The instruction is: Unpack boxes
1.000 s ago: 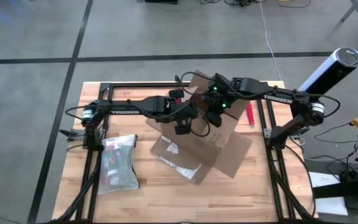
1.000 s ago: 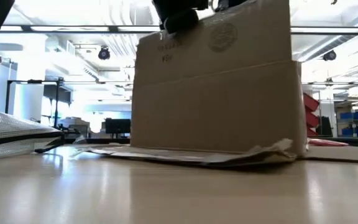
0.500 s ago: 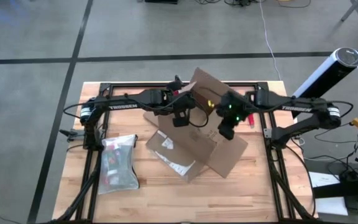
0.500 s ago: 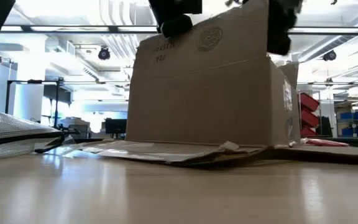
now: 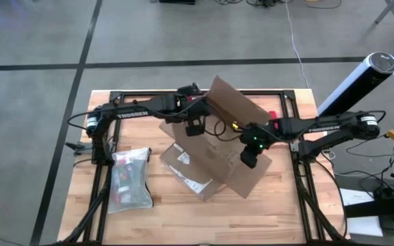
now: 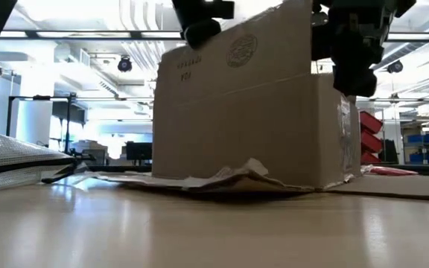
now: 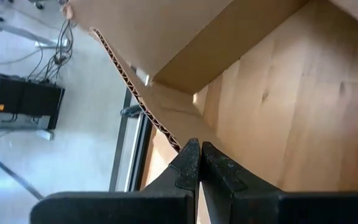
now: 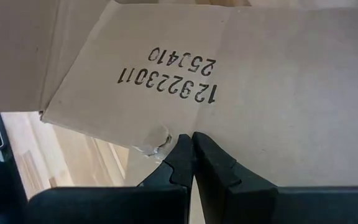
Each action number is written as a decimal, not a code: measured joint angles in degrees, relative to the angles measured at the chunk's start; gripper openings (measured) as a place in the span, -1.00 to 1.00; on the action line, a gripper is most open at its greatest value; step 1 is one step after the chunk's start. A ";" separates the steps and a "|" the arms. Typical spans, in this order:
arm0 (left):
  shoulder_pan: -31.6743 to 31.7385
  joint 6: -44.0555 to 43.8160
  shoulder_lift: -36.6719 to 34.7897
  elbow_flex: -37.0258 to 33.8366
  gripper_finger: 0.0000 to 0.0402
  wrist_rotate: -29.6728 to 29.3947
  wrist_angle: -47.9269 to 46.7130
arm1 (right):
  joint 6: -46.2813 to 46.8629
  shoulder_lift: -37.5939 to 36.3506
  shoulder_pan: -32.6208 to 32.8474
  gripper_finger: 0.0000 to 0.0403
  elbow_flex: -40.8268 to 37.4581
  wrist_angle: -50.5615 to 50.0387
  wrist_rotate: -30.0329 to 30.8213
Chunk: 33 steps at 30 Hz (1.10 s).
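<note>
The brown cardboard box (image 5: pixel 211 160) stands open in the middle of the table, its base on the wood. One long flap (image 5: pixel 234 104) stands raised, and the others lie spread out. My left gripper (image 5: pixel 195 127) is shut at the raised flap's upper left corner, also seen in the low view (image 6: pixel 199 22). My right gripper (image 5: pixel 250 159) is shut above the box's right end (image 6: pixel 341 126). The flat zip pouch (image 5: pixel 130 179) lies at the near left. The red knife (image 5: pixel 273 117) lies by the right frame rail. My left gripper has its two shut fingers at the corrugated edge of the raised flap (image 7: pixel 166 134), near the flap's upper left corner (image 6: pixel 192 46). The fingers come from above. The box rests on the table and the flap stands up below the gripper. My right gripper points its shut tips at the spread flap printed with numbers (image 8: pixel 247 74); whether they touch it, I cannot tell.
Torn paper and tape (image 6: pixel 237 177) bulge up along the box's near bottom edge. The black frame rails (image 5: pixel 299 178) run along both sides of the table. Bare wood (image 5: pixel 183 219) lies along the near edge. A white cylinder (image 5: pixel 361 78) stands beyond the far right corner.
My right gripper has moved from the raised flap toward the table's near right, over the box's right end. My left gripper has moved slightly toward the far edge. The box has turned on the table, showing its right end, and the paper at its base has buckled up.
</note>
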 joint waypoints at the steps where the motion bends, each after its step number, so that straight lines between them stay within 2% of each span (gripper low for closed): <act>1: 0.34 -0.30 -0.05 0.06 -1.00 -0.07 -0.71 | 0.00 -0.12 0.08 -1.00 -0.04 0.00 0.23; 8: 3.91 -1.10 -0.37 -0.26 -1.00 -1.12 -4.52 | 0.06 -0.28 1.50 -1.00 -0.17 -0.31 1.29; 12: 6.83 -1.35 0.41 -1.15 -1.00 0.21 -7.42 | 0.21 -0.28 2.68 -1.00 -0.21 -0.68 1.63; 19: 11.01 -2.61 0.12 -7.16 -1.00 9.12 -7.15 | 0.10 -0.52 3.08 -1.00 -0.24 -0.52 3.12; 24: 10.93 -2.63 -0.07 -14.86 -1.00 11.26 -1.30 | -0.66 -1.73 2.95 -1.00 -0.54 0.19 4.86; 27: 10.98 -3.07 -0.08 -18.38 -1.00 14.67 1.00 | -0.99 -2.69 2.92 -1.00 -0.61 0.79 5.31; 33: 10.22 -6.87 -1.57 -20.36 -1.00 15.90 0.52 | -1.01 -5.24 2.67 -1.00 -0.78 1.35 7.57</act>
